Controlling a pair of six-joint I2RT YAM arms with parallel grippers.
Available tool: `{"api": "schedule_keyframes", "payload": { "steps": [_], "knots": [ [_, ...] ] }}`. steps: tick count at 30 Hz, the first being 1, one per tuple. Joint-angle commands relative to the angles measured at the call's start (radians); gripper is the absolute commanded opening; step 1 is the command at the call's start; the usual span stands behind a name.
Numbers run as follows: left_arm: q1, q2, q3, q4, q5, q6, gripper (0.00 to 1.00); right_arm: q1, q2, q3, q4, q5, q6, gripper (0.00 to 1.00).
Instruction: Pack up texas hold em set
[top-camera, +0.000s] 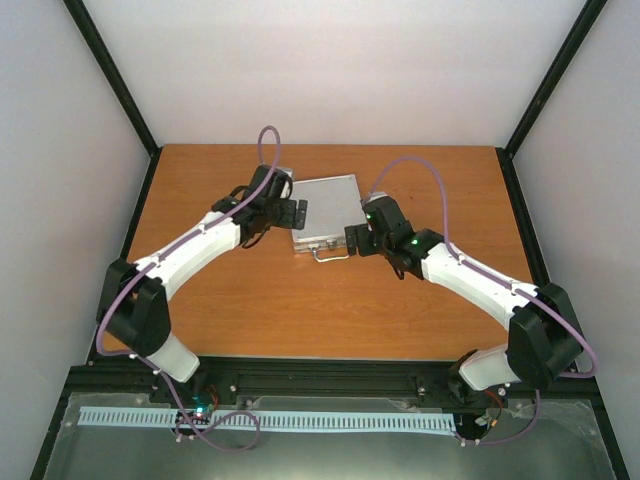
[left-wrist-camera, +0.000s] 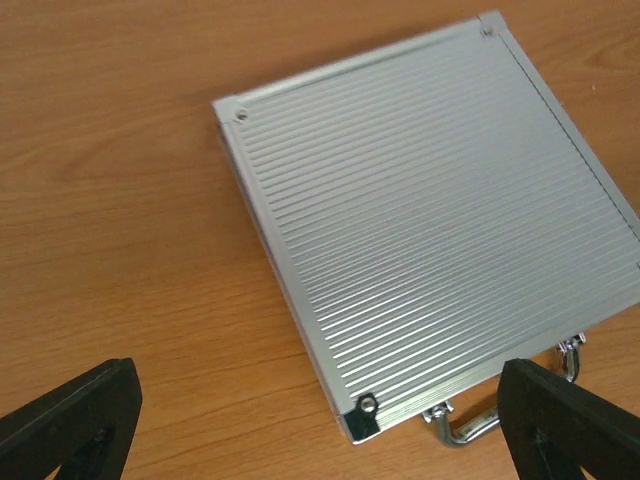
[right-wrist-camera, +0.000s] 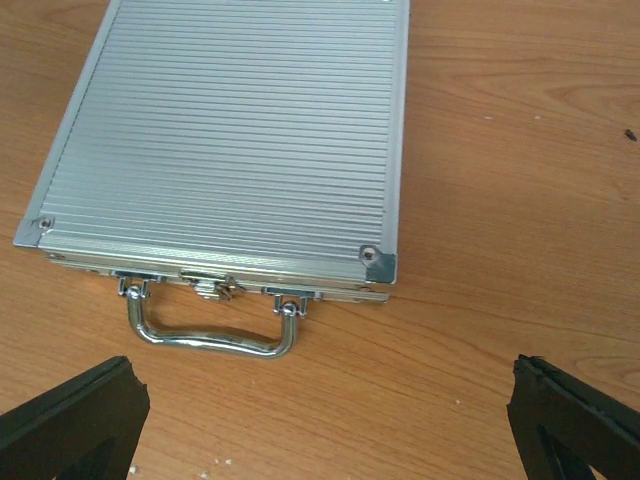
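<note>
The silver ribbed aluminium case (top-camera: 325, 208) of the texas hold em set lies flat and closed on the wooden table, so its inside is hidden. Its metal handle (top-camera: 330, 255) points toward the arms. My left gripper (top-camera: 298, 213) hovers at the case's left edge, open. In the left wrist view the case (left-wrist-camera: 420, 220) fills the upper right, and the left gripper (left-wrist-camera: 318, 400) spans its near corner with nothing held. My right gripper (top-camera: 355, 240) is by the handle's right end, open. In the right wrist view the case (right-wrist-camera: 240, 130), latch (right-wrist-camera: 212, 287) and handle (right-wrist-camera: 210, 335) lie just ahead of the empty right gripper (right-wrist-camera: 325, 400).
The wooden table (top-camera: 250, 310) is boxed in by white walls and a black frame (top-camera: 115, 80). A black rail with a white slotted strip (top-camera: 270, 420) runs along the near edge by the arm bases. Small crumbs (right-wrist-camera: 220, 462) dot the wood.
</note>
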Motion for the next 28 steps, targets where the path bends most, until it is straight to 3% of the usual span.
{"api": "schedule_keyframes", "payload": {
  "steps": [1, 9, 28],
  "knots": [
    [0.023, -0.081, -0.044, -0.037, -0.034, 0.008, 1.00, -0.001, 0.001, 0.036, -0.053, 0.057, 0.017, 1.00],
    [0.040, -0.171, -0.101, -0.020, -0.016, 0.001, 1.00, -0.001, -0.009, 0.028, -0.045, 0.066, 0.025, 1.00],
    [0.040, -0.168, -0.105, -0.011, -0.032, -0.003, 1.00, -0.001, -0.004, 0.007, -0.035, 0.109, 0.012, 1.00]
  ]
}}
